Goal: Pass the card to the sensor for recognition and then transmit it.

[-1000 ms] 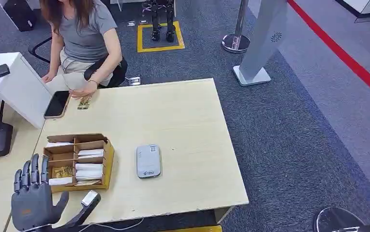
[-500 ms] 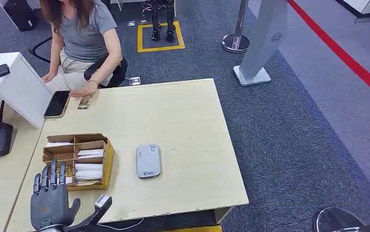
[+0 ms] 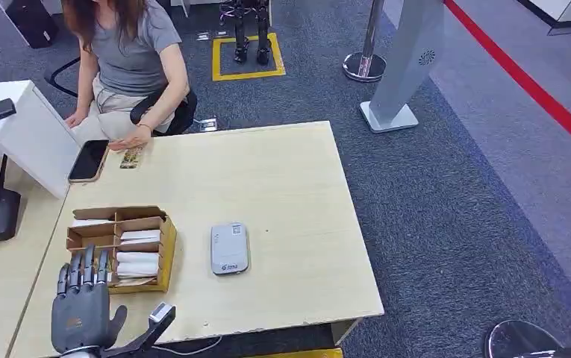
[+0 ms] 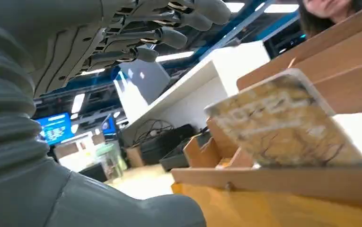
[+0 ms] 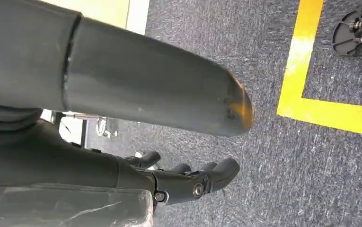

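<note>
The left hand [image 3: 80,317] hovers over the near left corner of the counter [image 3: 282,186], just at 6 o'clock of the cardboard card box [image 3: 164,253]. Its fingers [image 3: 82,270] are spread wide and hold nothing; their tips reach the near edge of the box. In the left wrist view the same fingers [image 4: 169,28] are extended and apart above a patterned card [image 4: 283,123], which leans tilted in a near compartment of the box.

The right hand [image 5: 188,182] hangs down beside the body over the carpet; its fingers are loosely curled in and hold nothing.

The grey card sensor [image 3: 229,248] lies flat on the counter at 3 o'clock of the box, near it but not touching. A person [image 3: 129,60] sits at the far left corner, with one hand beside a black phone [image 3: 88,160] and another small card.

The step in hand seems to be the reach for a card. To do it well, the left hand should come down over the tilted card, bring the thumb and 1 finger to its 2 faces, and pinch near the raised edge. The cards stand close together, so there is a risk of taking 2 cards or pushing the light box. After that, the card goes to 3 o'clock, flat above the sensor.
</note>
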Motion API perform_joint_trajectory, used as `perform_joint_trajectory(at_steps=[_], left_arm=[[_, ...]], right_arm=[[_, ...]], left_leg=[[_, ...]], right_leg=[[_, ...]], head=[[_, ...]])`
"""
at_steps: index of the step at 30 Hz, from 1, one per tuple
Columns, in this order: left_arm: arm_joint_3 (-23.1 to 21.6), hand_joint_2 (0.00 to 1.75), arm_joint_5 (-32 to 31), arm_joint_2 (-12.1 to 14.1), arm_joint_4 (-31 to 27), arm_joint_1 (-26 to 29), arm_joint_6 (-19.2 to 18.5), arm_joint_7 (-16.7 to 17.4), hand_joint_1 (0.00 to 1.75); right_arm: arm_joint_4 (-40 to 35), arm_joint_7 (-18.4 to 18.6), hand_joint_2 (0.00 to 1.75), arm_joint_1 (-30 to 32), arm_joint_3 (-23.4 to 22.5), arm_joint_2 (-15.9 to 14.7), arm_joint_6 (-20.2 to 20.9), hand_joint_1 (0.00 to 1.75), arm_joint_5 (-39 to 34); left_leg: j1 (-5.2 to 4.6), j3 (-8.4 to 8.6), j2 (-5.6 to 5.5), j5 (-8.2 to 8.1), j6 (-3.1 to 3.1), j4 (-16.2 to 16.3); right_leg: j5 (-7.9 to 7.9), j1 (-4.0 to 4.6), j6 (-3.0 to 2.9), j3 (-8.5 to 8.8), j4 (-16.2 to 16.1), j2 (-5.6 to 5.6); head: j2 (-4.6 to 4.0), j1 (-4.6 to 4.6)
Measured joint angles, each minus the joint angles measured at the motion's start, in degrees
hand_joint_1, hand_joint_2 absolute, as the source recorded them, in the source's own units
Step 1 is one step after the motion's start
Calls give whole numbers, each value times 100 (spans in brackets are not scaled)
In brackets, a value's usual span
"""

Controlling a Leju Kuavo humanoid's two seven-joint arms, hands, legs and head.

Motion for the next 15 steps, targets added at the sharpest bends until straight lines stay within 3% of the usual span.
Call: perform_joint_trajectory(at_steps=[15], left_arm=[[-315,175,0,46,50,-290,177,-277,0]], right_arm=[[-2,-31,0,0,0,0,0,0,48]], left_leg=[[0,0,0,0,0,0]], right_leg=[[0,0,-1,-1,0,1]], head=[[0,0]])
